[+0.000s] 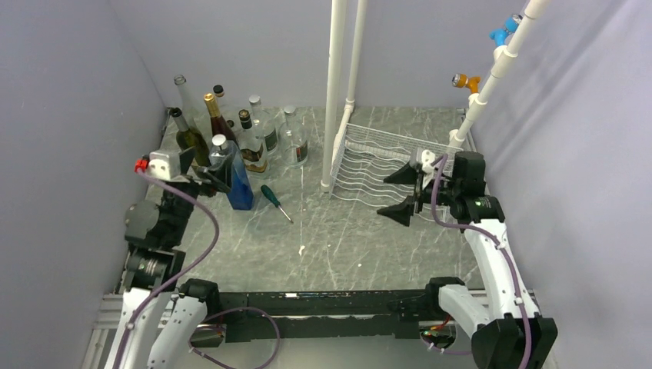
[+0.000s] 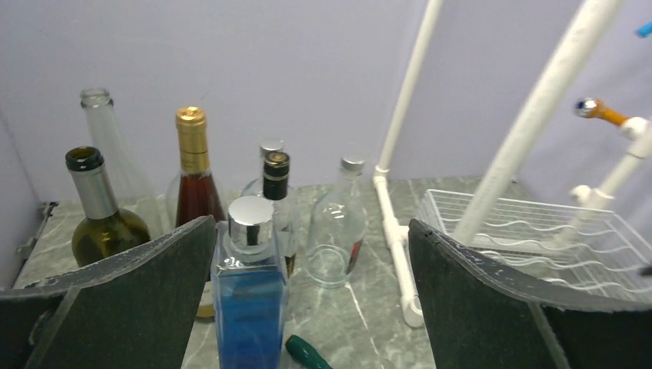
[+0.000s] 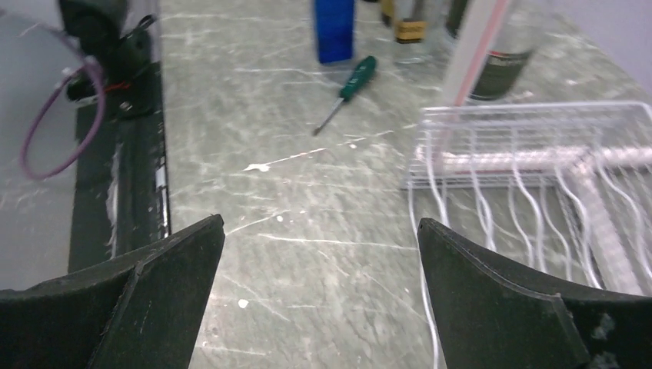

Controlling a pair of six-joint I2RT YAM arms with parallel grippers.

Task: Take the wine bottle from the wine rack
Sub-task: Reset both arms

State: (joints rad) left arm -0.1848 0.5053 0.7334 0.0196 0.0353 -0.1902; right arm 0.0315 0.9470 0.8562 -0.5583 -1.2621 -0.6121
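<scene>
The white wire wine rack (image 1: 377, 157) lies on the table at the right, and no bottle shows in its scalloped tiers (image 3: 530, 154). A square blue bottle (image 1: 239, 184) with a silver cap stands upright on the table at the left. My left gripper (image 1: 211, 178) is open close by it. In the left wrist view the blue bottle (image 2: 250, 300) stands between the wide jaws, close beside the left finger and not clamped. My right gripper (image 1: 398, 192) hangs open and empty over the rack's near edge. The right gripper (image 3: 320, 223) looks down on bare table.
Several upright bottles crowd the back left: a green one (image 1: 188, 137), an amber one with a gold cap (image 1: 217, 119), and clear ones (image 1: 294, 138). A green-handled screwdriver (image 1: 271, 196) lies right of the blue bottle. White pipes (image 1: 334, 92) rise beside the rack.
</scene>
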